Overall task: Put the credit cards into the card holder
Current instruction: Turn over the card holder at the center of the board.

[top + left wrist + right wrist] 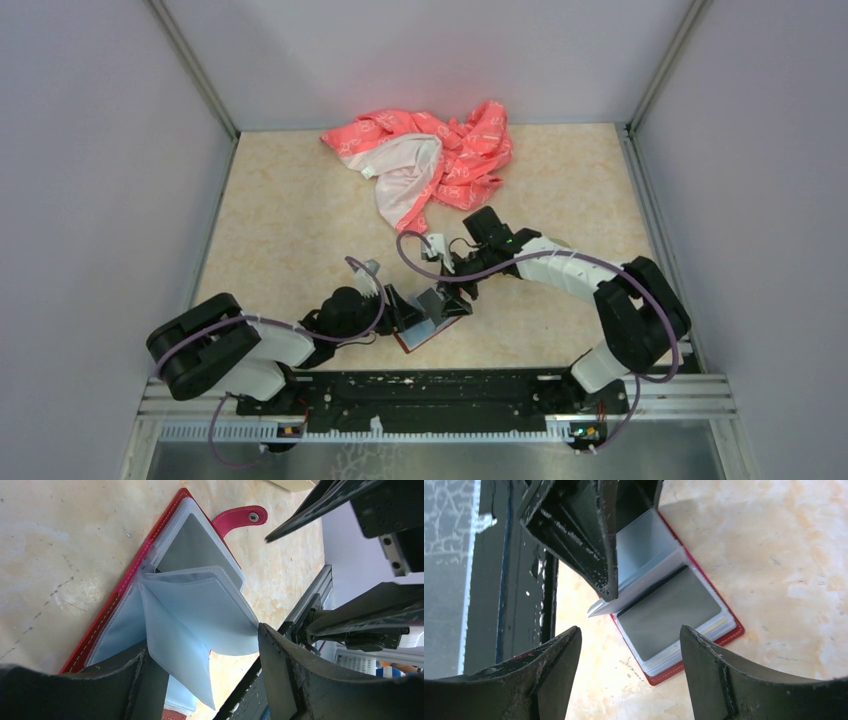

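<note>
Near the front edge of the bench, the holder lies open with its red cover down. The left claw is spread wide astride the pale blue sleeves; a few leaves stand up between its fingers, none pinched. The right claw hovers just above, wide apart and empty. One dark card sits inside a clear pocket on the flat side. Farther back lies a pink cloth.

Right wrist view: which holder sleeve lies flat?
The top sleeve showing a dark card, on the stack in the holder. The other sleeves stand raised against a finger of the left claw.
</note>
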Controlling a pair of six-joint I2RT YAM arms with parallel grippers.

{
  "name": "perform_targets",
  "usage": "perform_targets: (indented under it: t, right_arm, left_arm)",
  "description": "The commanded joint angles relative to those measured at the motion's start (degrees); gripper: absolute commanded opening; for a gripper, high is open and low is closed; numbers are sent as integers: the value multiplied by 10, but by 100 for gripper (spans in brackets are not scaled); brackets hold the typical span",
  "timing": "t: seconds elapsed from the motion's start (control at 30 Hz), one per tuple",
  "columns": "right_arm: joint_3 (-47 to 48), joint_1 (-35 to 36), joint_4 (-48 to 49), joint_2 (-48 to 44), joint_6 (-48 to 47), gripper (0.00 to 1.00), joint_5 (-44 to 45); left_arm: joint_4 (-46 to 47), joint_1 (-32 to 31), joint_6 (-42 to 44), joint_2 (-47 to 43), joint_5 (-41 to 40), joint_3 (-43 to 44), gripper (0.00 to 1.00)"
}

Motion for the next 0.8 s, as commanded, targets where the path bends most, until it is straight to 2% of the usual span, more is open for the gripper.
perform_targets:
  t: [0.0, 0.77]
  right_arm:
    - [-2, 32, 3, 18, -52, 72, 21]
    - [13, 75, 35, 54, 39, 68, 105]
  left_arm:
    - [25, 2, 11, 10, 9, -4, 67]
    - [25, 3, 12, 11, 11, -3, 67]
